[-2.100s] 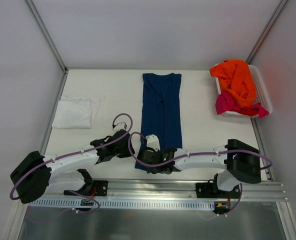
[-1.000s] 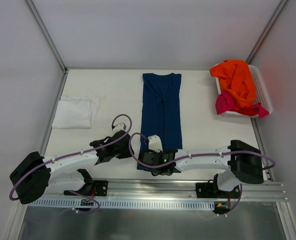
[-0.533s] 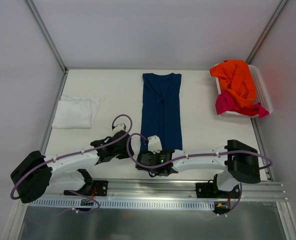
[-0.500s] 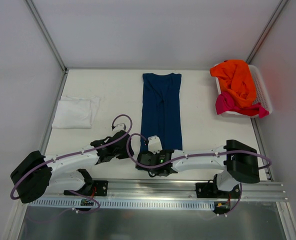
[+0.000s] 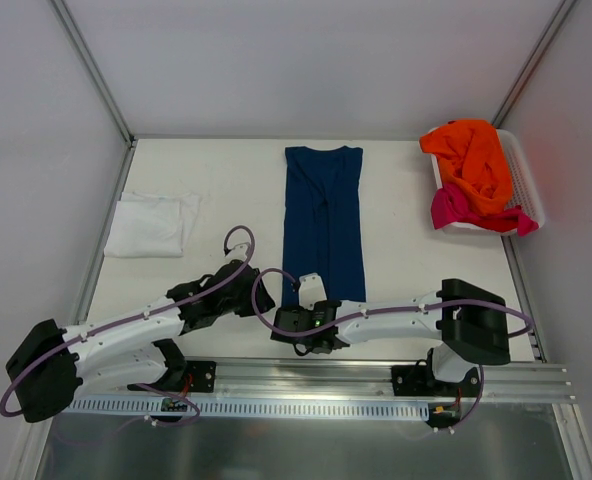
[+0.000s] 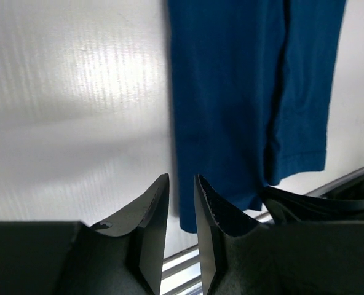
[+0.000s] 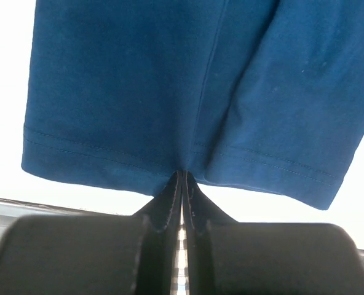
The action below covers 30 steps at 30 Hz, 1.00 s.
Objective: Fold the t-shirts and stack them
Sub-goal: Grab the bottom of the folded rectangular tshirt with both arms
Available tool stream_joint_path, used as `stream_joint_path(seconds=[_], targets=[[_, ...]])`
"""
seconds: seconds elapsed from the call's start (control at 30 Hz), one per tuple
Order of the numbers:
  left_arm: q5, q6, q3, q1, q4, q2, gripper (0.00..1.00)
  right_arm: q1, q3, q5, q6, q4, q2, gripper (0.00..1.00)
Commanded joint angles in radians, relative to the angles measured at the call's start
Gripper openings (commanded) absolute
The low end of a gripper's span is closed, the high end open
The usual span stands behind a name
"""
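Note:
A navy t-shirt (image 5: 321,220), folded lengthwise into a long strip, lies flat in the middle of the table. My right gripper (image 5: 306,318) is at its near hem. In the right wrist view the right gripper (image 7: 182,173) is shut, pinching the hem of the navy shirt (image 7: 188,80) where a crease runs up. My left gripper (image 5: 260,300) hovers just left of the shirt's near left corner. In the left wrist view the left gripper (image 6: 182,177) is narrowly open with nothing between its jaws, and the navy cloth (image 6: 243,92) lies ahead to the right.
A folded white t-shirt (image 5: 151,225) lies at the table's left edge. A white slatted basket (image 5: 528,185) at the back right holds an orange t-shirt (image 5: 471,160) and a magenta-pink one (image 5: 454,208). The metal rail (image 5: 326,385) runs along the near edge.
My left arm has risen a little, its gripper still by the shirt's near left corner, with its jaws slightly narrower. The right gripper has shifted a little right along the hem.

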Motion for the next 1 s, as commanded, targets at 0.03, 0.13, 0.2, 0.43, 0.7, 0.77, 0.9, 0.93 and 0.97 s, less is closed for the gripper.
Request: stream_joint_path(seconds=[0.03, 0.13, 0.2, 0.43, 0.7, 0.77, 0.9, 0.93, 0.97], targets=[[0.022, -0.02, 0.031, -0.024, 0.041, -0.036, 0.22, 0.005, 0.038, 0.035, 0.034, -0.051, 0.011, 0.01], [0.055, -0.027, 0.003, -0.044, 0.16, -0.002, 0.2, 0.006, 0.043, 0.024, 0.042, -0.049, 0.036, 0.01], [0.08, -0.033, -0.005, -0.057, 0.233, 0.068, 0.2, 0.006, 0.043, 0.021, 0.045, -0.049, 0.043, 0.01], [0.008, -0.04, 0.095, -0.206, 0.273, 0.298, 0.19, 0.014, 0.037, 0.083, 0.068, -0.086, 0.001, 0.89], [-0.017, -0.069, 0.094, -0.242, 0.222, 0.309, 0.19, 0.032, 0.052, 0.198, 0.092, -0.196, -0.118, 0.95], [-0.02, -0.079, 0.08, -0.245, 0.222, 0.303, 0.19, 0.037, 0.038, 0.208, 0.108, -0.196, -0.148, 0.95], [-0.029, -0.093, 0.063, -0.249, 0.221, 0.308, 0.19, 0.042, 0.001, 0.219, 0.128, -0.186, -0.196, 0.95], [-0.029, -0.093, 0.064, -0.251, 0.219, 0.312, 0.19, 0.043, -0.009, 0.225, 0.129, -0.187, -0.205, 0.95], [-0.03, -0.093, 0.069, -0.254, 0.221, 0.321, 0.19, 0.043, -0.014, 0.23, 0.138, -0.198, -0.225, 0.95]])
